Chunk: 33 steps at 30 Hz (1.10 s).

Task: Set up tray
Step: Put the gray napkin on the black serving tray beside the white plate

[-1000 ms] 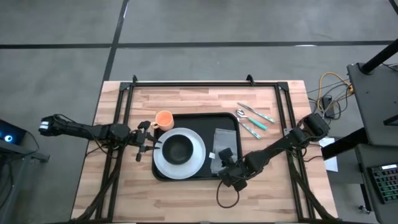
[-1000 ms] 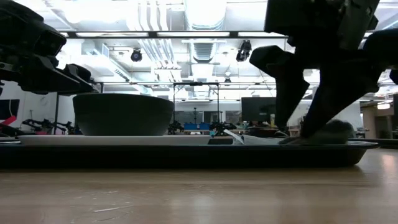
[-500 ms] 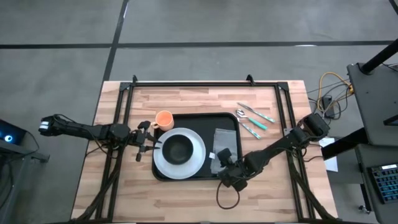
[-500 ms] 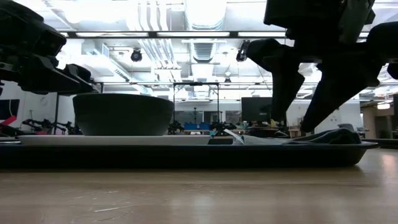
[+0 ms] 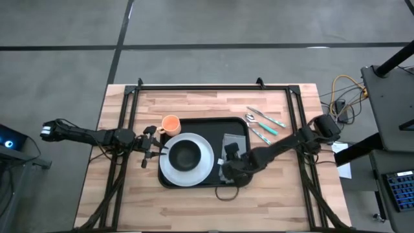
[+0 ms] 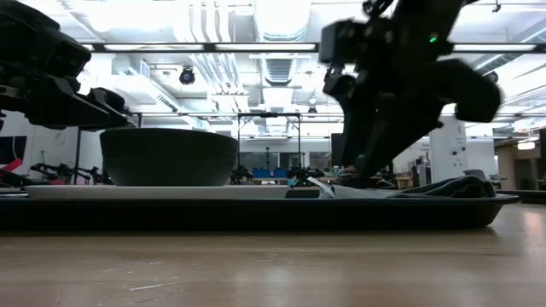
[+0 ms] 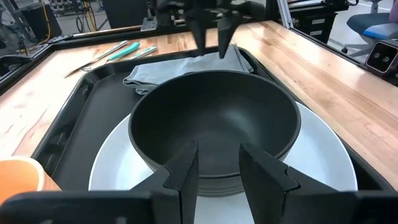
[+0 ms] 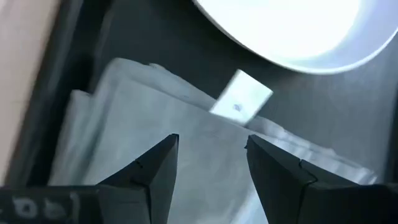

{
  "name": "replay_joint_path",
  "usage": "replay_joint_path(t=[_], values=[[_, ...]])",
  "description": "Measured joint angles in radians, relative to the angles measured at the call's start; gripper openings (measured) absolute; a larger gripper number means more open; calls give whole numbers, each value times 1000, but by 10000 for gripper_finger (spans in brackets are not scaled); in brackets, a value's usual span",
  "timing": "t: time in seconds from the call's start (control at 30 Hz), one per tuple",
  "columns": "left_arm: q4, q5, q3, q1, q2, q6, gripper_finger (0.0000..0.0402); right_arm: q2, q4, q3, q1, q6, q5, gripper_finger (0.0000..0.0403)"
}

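Observation:
The black tray (image 5: 210,124) lies mid-table. On it a white plate (image 5: 204,167) carries a black bowl (image 5: 185,154), and a grey napkin (image 5: 233,142) lies crumpled along the tray's right side. My right gripper (image 5: 228,162) hangs open just above the napkin (image 8: 186,134), fingers pointing down near its white tag (image 8: 241,99). My left gripper (image 5: 159,148) waits open at the plate's left rim, facing the bowl (image 7: 214,118). Neither gripper holds anything.
An orange cup (image 5: 170,123) stands in the tray's far-left corner. Teal-handled cutlery (image 5: 262,124) lies on the wood to the right of the tray. The table frame's black rails (image 5: 213,87) run along the far edge and both sides.
My right gripper has risen off the napkin's near end and moved toward the table's far-left, and now hangs over the napkin's middle. The napkin has stayed on the tray. The left arm has kept still.

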Motion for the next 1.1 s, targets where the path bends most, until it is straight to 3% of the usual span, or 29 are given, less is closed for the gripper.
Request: replay_joint_path(t=[0.23,0.4,0.63,0.77,1.1], values=[[0,0,0,0,0,0,96,0,18,-39,-65,38,-57,178],[0,0,0,0,0,0,96,0,77,-75,-88,30,-187,179],[0,0,0,0,0,0,96,0,147,-137,-138,13,-205,177],[0,0,0,0,0,0,96,-1,201,-170,-159,-13,-307,176],[0,0,0,0,0,0,96,-41,193,-174,-176,-17,-317,174]])
